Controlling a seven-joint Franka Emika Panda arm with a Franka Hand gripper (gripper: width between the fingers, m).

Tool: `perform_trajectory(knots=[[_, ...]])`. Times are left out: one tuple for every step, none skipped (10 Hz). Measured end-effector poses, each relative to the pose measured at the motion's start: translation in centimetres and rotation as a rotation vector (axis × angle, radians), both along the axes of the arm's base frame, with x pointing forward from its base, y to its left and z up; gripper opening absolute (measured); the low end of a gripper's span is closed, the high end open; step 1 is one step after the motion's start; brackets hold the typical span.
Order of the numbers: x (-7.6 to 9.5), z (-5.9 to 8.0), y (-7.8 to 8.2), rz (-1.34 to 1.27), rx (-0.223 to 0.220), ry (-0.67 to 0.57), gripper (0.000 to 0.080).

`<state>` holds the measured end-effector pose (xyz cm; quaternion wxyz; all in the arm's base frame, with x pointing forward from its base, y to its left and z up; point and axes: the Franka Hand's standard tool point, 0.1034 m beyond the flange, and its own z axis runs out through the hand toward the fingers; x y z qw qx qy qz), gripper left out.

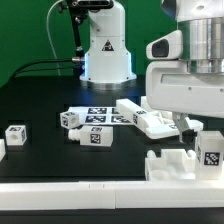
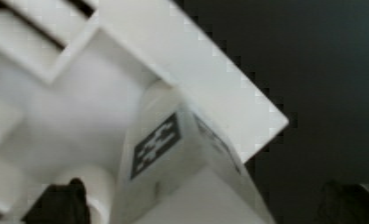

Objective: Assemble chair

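Observation:
My gripper [image 1: 181,127] hangs low at the exterior view's right, over the upright tagged block at the front right. In the wrist view the gripper [image 2: 216,208] is open. Its dark fingers [image 2: 65,200] stand wide apart on either side of a white tagged chair part [image 2: 181,150], with a gap beside it. A flat tagged piece [image 1: 92,117] lies at the middle. A small tagged block [image 1: 96,139] lies in front of it, and another block [image 1: 15,135] lies at the left.
A white bracket piece [image 1: 180,163] with a tagged block [image 1: 212,150] stands at the front right. A long plain white border rail [image 1: 70,196] runs along the front. The robot base [image 1: 105,50] stands at the back.

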<state>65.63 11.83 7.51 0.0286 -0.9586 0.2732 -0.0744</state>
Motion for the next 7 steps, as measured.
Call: perform_trajectory(knots=[[0.07,-0.02,0.11,0.324,-0.064,-0.007,0.0648],[0.09,-0.09,0.05,0.418,-0.075,-0.009,0.0648],[0.09,-0.09,0.02,0.369,-0.069,-0.008,0.0619],[0.09,-0.10,0.01,0.341,-0.064,-0.007,0.0619],[0.09,-0.11,0.01,0.309,-0.059,-0.007,0.0440],[0.08,-0.13,-0.08,0.227,-0.047,-0.006,0.0287],[0.07,-0.19,-0.28,0.143,-0.036,-0.003,0.0287]])
